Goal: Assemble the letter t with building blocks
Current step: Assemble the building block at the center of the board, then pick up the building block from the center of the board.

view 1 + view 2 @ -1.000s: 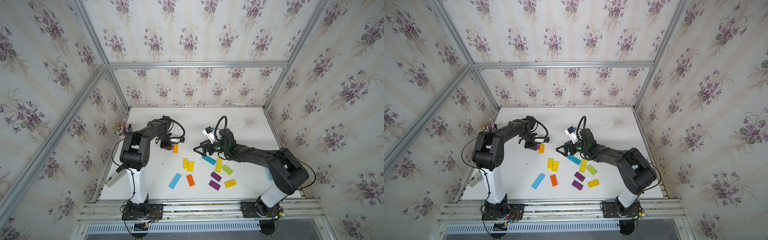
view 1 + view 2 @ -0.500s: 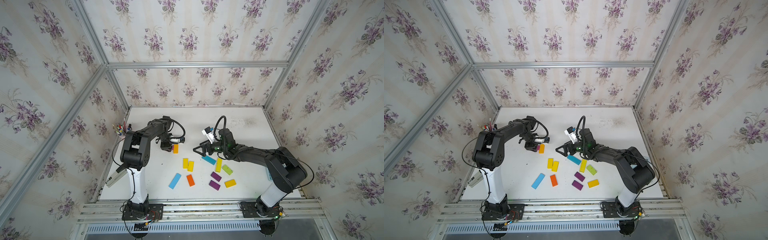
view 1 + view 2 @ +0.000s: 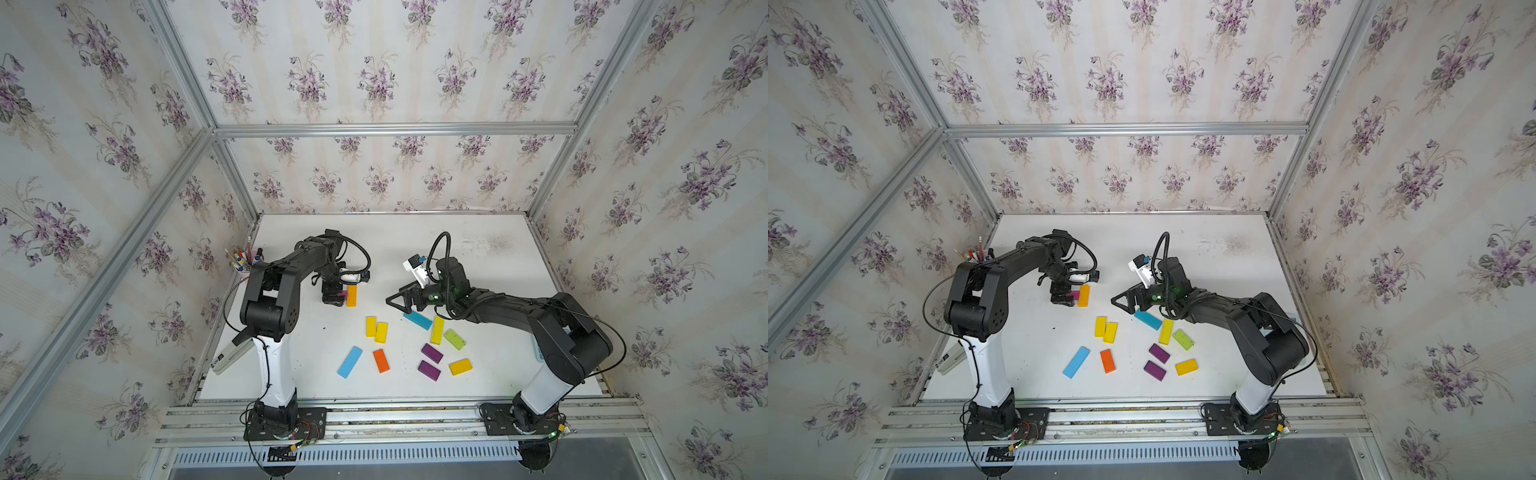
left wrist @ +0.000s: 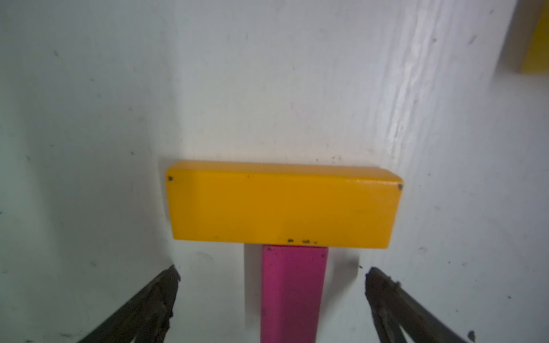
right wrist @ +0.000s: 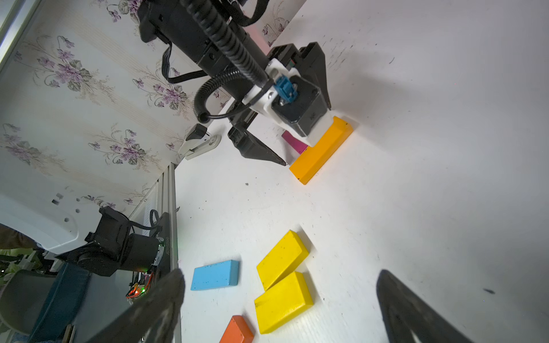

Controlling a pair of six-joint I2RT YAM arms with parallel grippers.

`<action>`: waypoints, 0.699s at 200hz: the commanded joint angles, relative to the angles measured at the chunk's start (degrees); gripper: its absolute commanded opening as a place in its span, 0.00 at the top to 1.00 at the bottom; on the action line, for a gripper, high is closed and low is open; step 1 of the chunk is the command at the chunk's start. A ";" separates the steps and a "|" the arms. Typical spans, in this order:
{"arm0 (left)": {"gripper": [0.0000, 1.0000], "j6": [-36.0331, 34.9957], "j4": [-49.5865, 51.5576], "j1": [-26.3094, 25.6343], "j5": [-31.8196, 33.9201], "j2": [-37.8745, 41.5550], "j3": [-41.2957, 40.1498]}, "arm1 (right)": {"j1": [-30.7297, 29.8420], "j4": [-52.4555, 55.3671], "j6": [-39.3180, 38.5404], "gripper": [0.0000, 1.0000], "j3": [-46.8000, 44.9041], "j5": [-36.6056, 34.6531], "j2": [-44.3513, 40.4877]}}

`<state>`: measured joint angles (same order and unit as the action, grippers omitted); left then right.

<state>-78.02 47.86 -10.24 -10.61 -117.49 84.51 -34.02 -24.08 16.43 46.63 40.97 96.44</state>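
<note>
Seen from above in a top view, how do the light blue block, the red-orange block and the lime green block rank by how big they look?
In a top view:
1. light blue block, clearly the longest.
2. red-orange block and lime green block: they look about alike, so I won't rank them.

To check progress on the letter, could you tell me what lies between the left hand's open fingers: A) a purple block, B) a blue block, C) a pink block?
C: in the left wrist view the pink block lies between the spread fingers of the left hand.
</note>
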 commanded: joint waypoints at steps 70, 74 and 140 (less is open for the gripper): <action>0.00 11.55 2.42 -0.69 -1.69 14.46 -0.90 | -0.29 0.34 -1.00 0.00 0.30 0.70 -0.63; 0.00 13.19 2.44 -0.81 -1.42 15.52 -0.97 | -0.27 0.48 -0.96 0.00 0.24 0.54 -0.79; 0.00 46.90 7.04 -0.92 -2.68 24.60 5.70 | -1.13 3.10 -2.13 0.00 -1.17 -4.59 -6.88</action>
<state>-42.37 49.50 -11.16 -9.06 -93.76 87.74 -34.50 -21.91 15.35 46.00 39.20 91.94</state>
